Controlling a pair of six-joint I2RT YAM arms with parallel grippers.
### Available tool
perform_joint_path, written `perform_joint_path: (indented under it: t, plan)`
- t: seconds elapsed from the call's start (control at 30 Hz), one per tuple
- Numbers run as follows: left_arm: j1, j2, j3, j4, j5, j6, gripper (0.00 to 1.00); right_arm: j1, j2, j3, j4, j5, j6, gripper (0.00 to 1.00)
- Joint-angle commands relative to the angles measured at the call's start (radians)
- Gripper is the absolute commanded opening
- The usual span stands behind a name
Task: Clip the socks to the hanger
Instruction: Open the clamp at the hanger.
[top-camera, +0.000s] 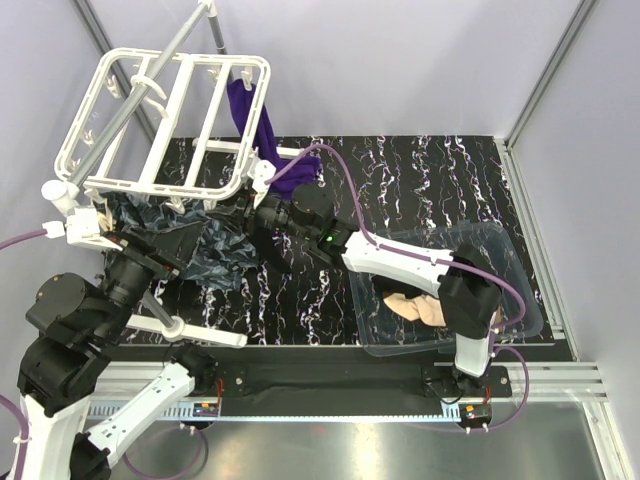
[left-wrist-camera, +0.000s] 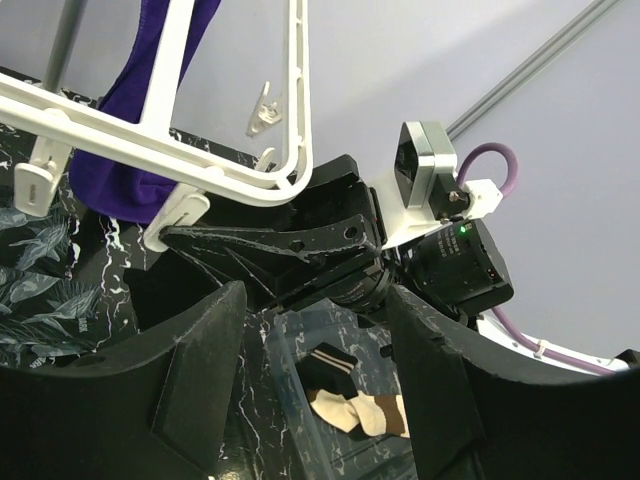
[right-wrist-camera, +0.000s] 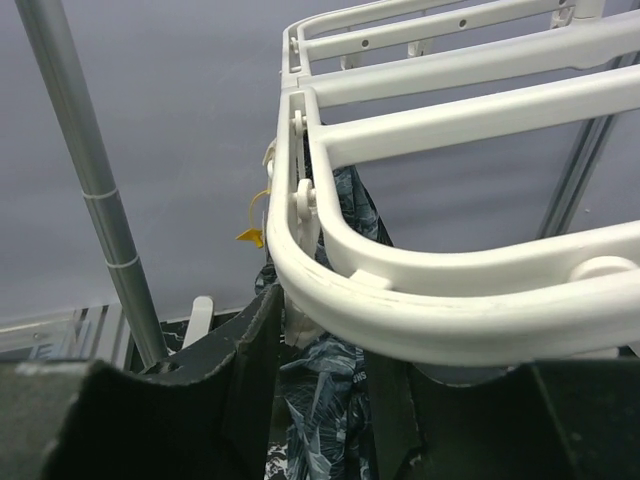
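Observation:
The white hanger (top-camera: 160, 187) hangs tilted at the far left. A purple sock (top-camera: 262, 125) and a dark leaf-patterned cloth (top-camera: 215, 250) hang from it. My right gripper (top-camera: 262, 198) reaches under its near corner. In the right wrist view the right gripper (right-wrist-camera: 325, 380) is part open around a white clip (right-wrist-camera: 300, 335) below the hanger rim (right-wrist-camera: 450, 300), with patterned cloth (right-wrist-camera: 335, 440) between the fingers. My left gripper (left-wrist-camera: 315, 370) stands open and empty beside the hanger. A black sock (left-wrist-camera: 330, 365) and beige socks (left-wrist-camera: 352, 412) lie in the clear bin; beige socks (top-camera: 415, 307) show from above.
A clear plastic bin (top-camera: 500, 240) sits at the right under the right arm. The grey metal pole (top-camera: 170, 60) carries the hanger. The right arm's wrist camera (left-wrist-camera: 425, 165) is close in front of the left gripper. Black marbled table (top-camera: 420, 180).

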Motion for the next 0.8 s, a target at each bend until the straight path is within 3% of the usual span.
perform_joint_path:
  t: [0.0,0.27,0.53,0.77]
  plan:
    - [-0.003,0.001,0.012,0.044,0.010,-0.001,0.63,-0.005,0.012,0.052,0.048,-0.033,0.043,0.45]
    - [-0.003,0.007,0.026,0.040,0.016,0.005,0.63,-0.005,0.039,0.080,0.041,-0.034,0.061,0.42]
    - [-0.003,0.010,0.026,0.037,0.016,0.013,0.63,-0.005,0.003,0.040,0.048,-0.047,0.102,0.24]
    - [-0.004,0.017,0.014,0.041,0.030,0.008,0.62,-0.013,-0.073,0.034,-0.063,-0.097,0.174,0.10]
